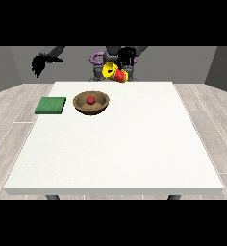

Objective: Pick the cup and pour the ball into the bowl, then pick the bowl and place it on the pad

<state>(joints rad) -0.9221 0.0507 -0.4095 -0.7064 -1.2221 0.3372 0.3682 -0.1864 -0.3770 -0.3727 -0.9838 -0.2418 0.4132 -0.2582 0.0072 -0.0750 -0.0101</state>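
From my feed: big white table (pixel 115 144) fills most of the view, plain matte top, dark legs (pixel 52 197) just peeking out under the near edge. Floor (pixel 9 125) is light grey wood-look planks on both sides. Walls (pixel 5 67) behind are flat grey, a darker grey panel (pixel 221 67) at far right. Lighting even and soft, no hard shadows.

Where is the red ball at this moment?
In the front view, the red ball lies inside the wooden bowl, left of the table's middle, just right of the green pad.
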